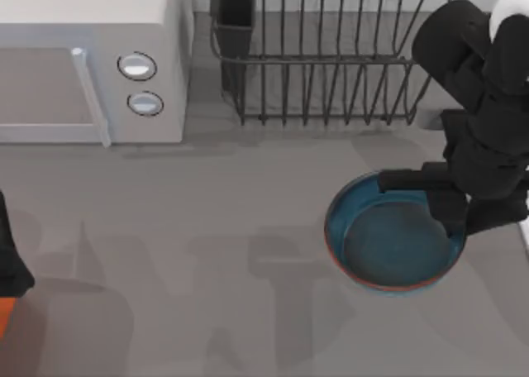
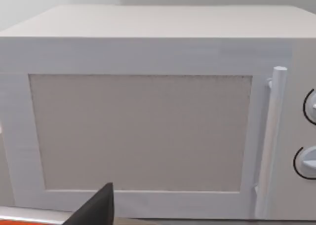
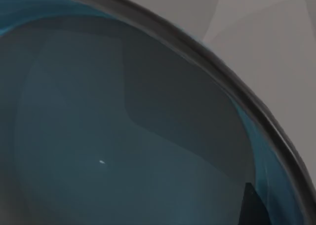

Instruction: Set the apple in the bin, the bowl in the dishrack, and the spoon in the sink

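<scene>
Right gripper [image 1: 453,216] sits at the blue bowl's [image 1: 388,249] rim, jaw state unclear; dishrack [image 1: 331,63] beyond.

We note a blue glazed bowl [image 1: 388,249] with thin reddish-brown rim, a dark wire dishrack [image 1: 331,63] with a dark cutlery cup [image 1: 237,15], a white microwave [image 1: 91,59], and a plain grey table [image 1: 207,253].

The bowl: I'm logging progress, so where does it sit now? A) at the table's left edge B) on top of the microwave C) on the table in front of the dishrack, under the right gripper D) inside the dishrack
C: the bowl rests on the grey table, short of the dishrack, with the right gripper at its rim.
</scene>
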Robot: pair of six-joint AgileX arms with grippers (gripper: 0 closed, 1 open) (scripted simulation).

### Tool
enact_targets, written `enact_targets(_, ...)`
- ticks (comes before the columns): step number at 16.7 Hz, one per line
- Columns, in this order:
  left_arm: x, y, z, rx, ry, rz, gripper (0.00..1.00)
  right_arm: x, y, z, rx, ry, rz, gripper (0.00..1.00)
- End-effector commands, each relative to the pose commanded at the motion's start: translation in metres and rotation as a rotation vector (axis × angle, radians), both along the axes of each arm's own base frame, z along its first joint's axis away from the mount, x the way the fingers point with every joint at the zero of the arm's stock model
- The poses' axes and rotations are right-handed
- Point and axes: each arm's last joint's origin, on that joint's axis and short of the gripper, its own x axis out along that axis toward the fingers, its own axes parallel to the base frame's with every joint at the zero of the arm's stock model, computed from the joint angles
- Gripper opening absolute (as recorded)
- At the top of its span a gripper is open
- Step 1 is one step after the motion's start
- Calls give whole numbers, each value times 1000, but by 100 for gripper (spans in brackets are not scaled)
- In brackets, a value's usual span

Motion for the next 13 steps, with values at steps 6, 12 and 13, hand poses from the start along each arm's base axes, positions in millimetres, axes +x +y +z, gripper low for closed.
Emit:
enact_targets(6, 0, 0, 0, 0, 0, 0, 100, 1, 12, 5, -12, -106, 63, 0)
enact_targets(12, 0, 0, 0, 0, 0, 0, 100, -5, 65, 48, -69, -636, 263, 0)
enact_targets(13, 0, 0, 0, 0, 0, 0, 100, -8, 75, 58, -77, -744, 283, 0)
